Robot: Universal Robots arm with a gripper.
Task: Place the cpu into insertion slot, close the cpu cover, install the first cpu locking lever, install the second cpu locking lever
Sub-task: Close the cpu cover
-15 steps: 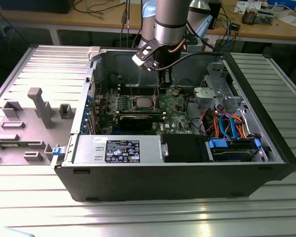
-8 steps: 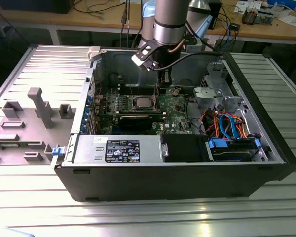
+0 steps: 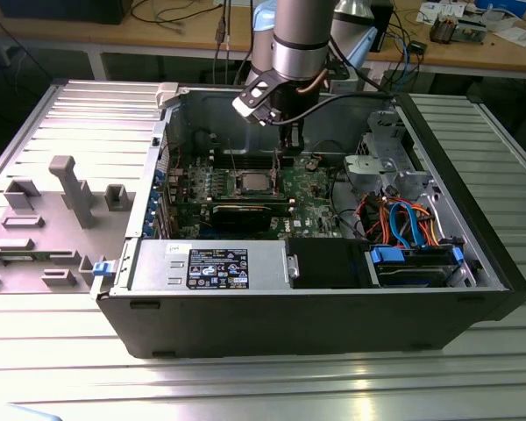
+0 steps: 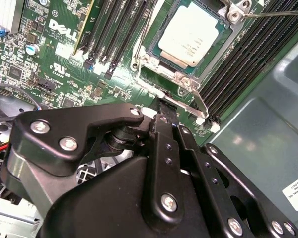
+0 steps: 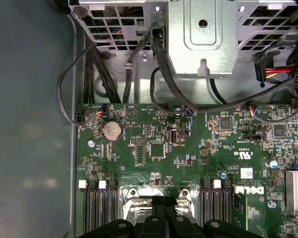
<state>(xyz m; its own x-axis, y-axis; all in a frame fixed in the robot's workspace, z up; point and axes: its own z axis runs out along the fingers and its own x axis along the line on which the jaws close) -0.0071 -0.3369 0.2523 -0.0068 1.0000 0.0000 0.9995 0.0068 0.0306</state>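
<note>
The cpu (image 4: 191,34) has a dull, matt silver metal top. The lever (image 4: 278,14) next to it is thin bare wire, pretty shiny. Board (image 5: 188,148) is green with a slightly glossy lacquered look. Gripper (image 4: 165,106) is matt black, can't tell if plastic or coated metal, with bright steel screws (image 4: 169,202). Case (image 5: 30,124) wall is smooth grey sheet metal, and the table (image 3: 333,386) is ribbed, satin-looking aluminium.

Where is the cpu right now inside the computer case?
In the second wrist view the cpu lies in the insertion slot, between two banks of black memory slots on the green motherboard.
</note>
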